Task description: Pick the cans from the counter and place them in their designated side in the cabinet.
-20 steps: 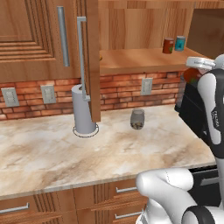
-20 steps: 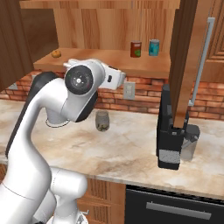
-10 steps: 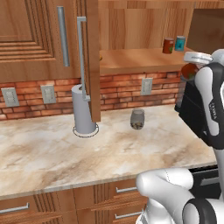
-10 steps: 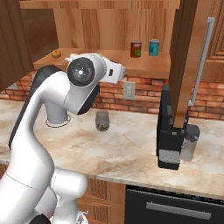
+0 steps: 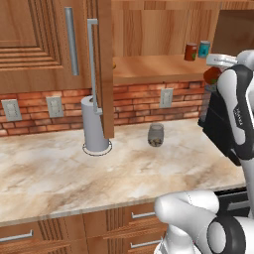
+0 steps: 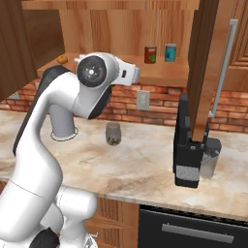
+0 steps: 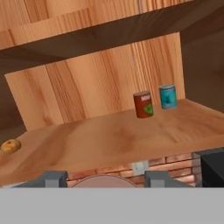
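Note:
My gripper (image 7: 104, 179) is shut on a red can (image 7: 104, 183); its round top shows between the two fingertips (image 7: 52, 178). In the left base view the gripper (image 5: 213, 72) holds that can (image 5: 212, 76) at the right, just below shelf height, in front of the open cabinet (image 5: 149, 67). A second red can (image 7: 143, 104) stands upright on the cabinet shelf (image 7: 109, 140), right of centre, beside a teal can (image 7: 168, 96). The same red can (image 6: 150, 54) appears in the right base view. The counter (image 5: 59, 173) lies below.
A glass jar (image 5: 156, 135) and a grey cylinder (image 5: 94, 126) stand on the counter by the brick wall. A black machine (image 6: 191, 150) sits at the right. Open cabinet doors (image 5: 101, 64) (image 6: 203, 68) jut forward. A small orange thing (image 7: 10, 145) lies at the shelf's left.
The arm has risen a little and carried the hand toward the cabinet; the held red can now shows under the hand in the left base view.

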Tool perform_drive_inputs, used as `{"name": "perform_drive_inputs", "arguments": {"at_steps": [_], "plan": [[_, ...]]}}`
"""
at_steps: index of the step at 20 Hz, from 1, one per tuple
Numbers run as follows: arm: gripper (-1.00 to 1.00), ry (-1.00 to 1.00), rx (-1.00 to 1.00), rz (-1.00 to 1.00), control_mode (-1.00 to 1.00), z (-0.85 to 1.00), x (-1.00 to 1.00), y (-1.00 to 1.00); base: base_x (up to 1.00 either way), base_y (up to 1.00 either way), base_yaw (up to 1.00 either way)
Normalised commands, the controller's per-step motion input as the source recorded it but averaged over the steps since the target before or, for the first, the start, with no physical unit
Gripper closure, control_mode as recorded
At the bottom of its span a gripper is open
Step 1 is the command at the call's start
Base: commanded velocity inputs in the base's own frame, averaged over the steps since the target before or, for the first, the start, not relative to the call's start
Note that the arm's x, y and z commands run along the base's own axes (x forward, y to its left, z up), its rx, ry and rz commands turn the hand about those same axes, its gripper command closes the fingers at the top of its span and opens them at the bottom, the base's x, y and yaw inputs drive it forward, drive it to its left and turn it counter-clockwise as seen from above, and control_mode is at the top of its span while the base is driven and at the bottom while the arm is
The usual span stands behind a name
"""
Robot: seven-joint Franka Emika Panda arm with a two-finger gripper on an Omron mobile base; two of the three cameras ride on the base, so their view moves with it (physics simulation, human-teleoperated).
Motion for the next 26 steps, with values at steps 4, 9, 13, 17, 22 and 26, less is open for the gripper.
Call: {"name": "perform_drive_inputs", "arguments": {"at_steps": [4, 9, 13, 17, 22, 26], "plan": [[1.0, 0.0, 0.0, 0.0, -1.0, 0.07, 0.16, 0.0, 0.0, 0.0, 0.0], [1.0, 0.0, -0.01, 0.0, -1.0, 0.06, 0.17, 0.0, 0.0, 0.0, 0.0], [1.0, 0.0, -0.02, 0.0, -1.0, 0.02, 0.17, 0.0, 0.0, 0.0, 0.0], [1.0, 0.0, -0.02, 0.0, -1.0, 0.01, 0.21, 0.0, 0.0, 0.0, 0.0], [1.0, 0.0, -0.02, 0.0, -1.0, 0.0, 0.21, 0.0, 0.0, 0.0, 0.0], [1.0, 0.0, -0.02, 0.0, -1.0, 0.03, 0.21, 0.0, 0.0, 0.0, 0.0]]}}
